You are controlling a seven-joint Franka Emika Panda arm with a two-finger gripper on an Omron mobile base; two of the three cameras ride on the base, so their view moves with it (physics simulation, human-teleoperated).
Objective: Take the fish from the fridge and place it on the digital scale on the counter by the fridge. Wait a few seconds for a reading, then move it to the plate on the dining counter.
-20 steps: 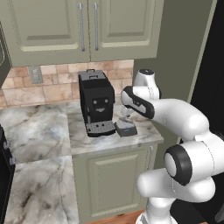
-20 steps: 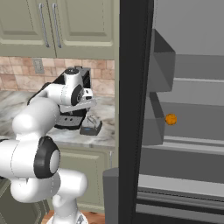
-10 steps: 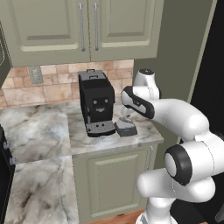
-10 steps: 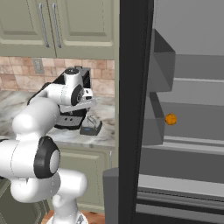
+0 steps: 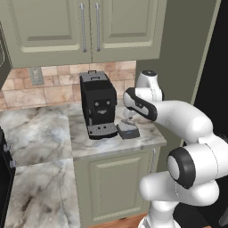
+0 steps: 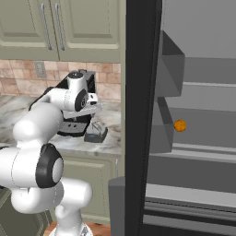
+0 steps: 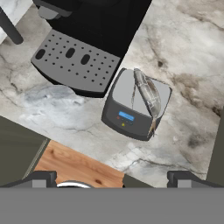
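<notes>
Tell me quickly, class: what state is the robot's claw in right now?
Claw: open, holding nothing; the fish lies on the digital scale below it.

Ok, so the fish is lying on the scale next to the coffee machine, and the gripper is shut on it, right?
Not quite. The fish does lie on the scale beside the coffee machine, but the gripper is open and above it, not gripping it. The hand view shows this.

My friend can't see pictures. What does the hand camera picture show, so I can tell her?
A small silver fish lies on top of a flat grey digital scale on a marble counter. A black coffee machine stands right beside the scale, and the open gripper looks down from above.
</notes>
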